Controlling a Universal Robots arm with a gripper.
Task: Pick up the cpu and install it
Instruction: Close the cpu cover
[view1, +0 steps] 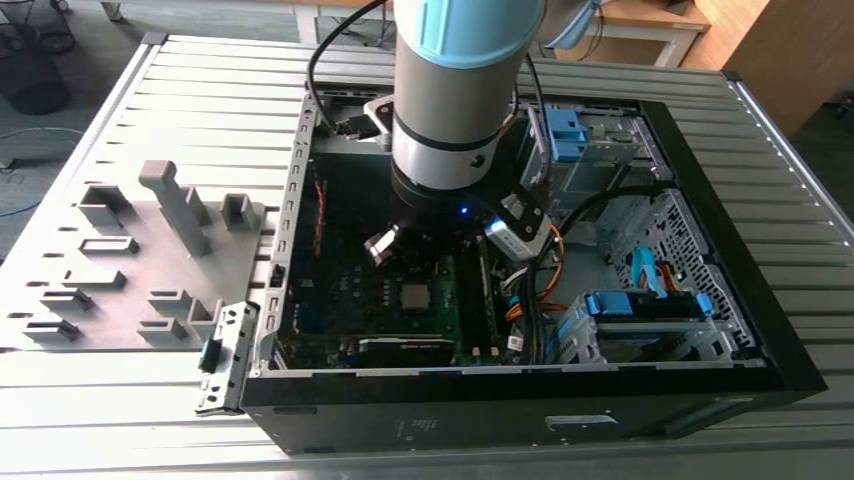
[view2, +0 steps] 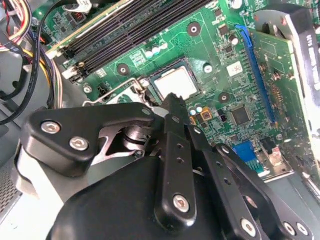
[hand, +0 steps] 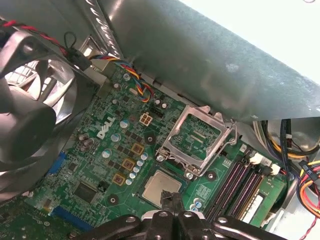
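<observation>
The pincer (view1: 416, 266) hangs inside the computer case (view1: 534, 395) in the exterior view, just above the cpu (view1: 418, 296), which lies flat on the motherboard (view1: 350, 300). In the second wrist view the pincer (view2: 172, 100), pressed together and empty, reaches the edge of the cpu (view2: 176, 82). In the first wrist view the socket frame (hand: 197, 140) stands raised beside the cpu (hand: 159, 186).
</observation>
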